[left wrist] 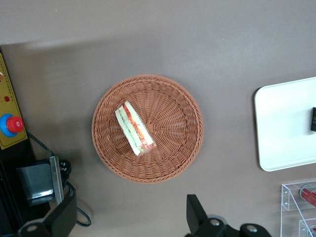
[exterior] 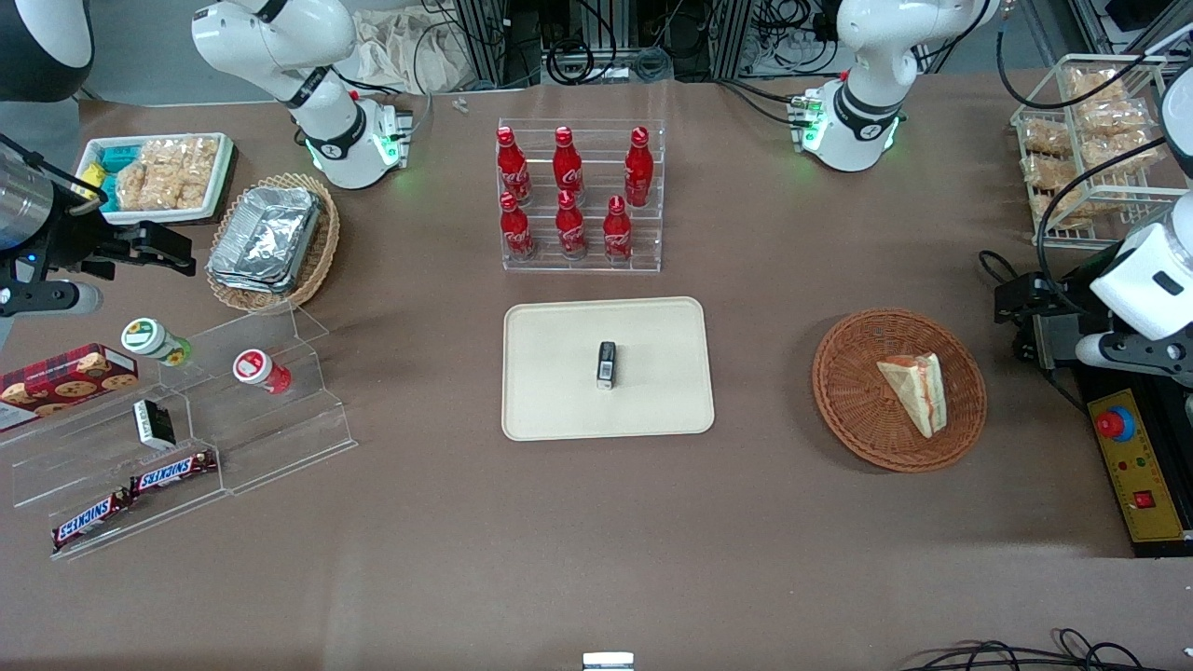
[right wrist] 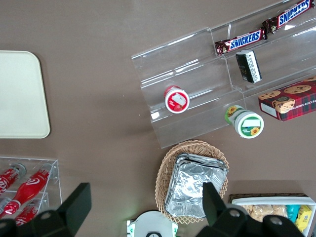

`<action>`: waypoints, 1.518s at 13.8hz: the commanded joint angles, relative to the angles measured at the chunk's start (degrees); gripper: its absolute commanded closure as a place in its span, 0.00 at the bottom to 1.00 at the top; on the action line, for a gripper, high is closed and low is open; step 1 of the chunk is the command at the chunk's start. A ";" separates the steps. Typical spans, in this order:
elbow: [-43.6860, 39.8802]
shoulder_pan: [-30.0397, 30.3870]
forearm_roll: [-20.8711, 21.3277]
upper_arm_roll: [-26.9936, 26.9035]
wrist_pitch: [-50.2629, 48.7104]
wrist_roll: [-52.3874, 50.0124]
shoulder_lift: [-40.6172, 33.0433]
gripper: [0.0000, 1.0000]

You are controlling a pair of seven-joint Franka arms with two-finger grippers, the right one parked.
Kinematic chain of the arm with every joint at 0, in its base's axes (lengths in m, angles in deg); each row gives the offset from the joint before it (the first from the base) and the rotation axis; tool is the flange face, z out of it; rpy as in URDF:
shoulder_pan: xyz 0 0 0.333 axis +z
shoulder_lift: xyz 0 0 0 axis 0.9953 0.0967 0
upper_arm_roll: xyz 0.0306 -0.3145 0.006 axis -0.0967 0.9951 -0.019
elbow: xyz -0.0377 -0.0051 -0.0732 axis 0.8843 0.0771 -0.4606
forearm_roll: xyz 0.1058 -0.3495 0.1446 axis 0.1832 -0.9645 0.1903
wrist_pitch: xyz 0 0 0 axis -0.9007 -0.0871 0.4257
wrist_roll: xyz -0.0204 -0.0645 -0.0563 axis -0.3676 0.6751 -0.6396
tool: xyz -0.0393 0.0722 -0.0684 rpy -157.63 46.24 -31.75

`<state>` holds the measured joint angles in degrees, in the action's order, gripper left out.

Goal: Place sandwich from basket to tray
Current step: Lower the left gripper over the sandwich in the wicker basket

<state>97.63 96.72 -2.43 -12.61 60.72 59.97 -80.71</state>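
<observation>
Sandwich in basket, gripper above; tray nearby.

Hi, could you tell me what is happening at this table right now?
The working arm is set to move the sandwich from the basket to the tray. The sandwich lies in the basket, untouched. The gripper hangs open above the table beside the basket, holding nothing. A small dark item sits mid-tray, so the move has not started.

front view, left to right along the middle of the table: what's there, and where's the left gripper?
Tan oval wicker basket of foil containers → cream rectangular tray → round reddish-brown wicker basket → triangular white-bread sandwich → left gripper, open, beside the basket.
</observation>
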 commanded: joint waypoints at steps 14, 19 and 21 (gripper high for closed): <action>31.36 -0.84 5.68 -0.32 38.41 -37.17 4.63 0.00; 36.83 -0.84 6.21 -2.25 46.62 -36.99 7.35 0.00; 36.75 -0.84 6.21 -2.34 46.71 -36.99 8.23 0.00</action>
<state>133.44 96.02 2.46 -14.82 105.96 24.67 -72.46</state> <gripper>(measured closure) 0.000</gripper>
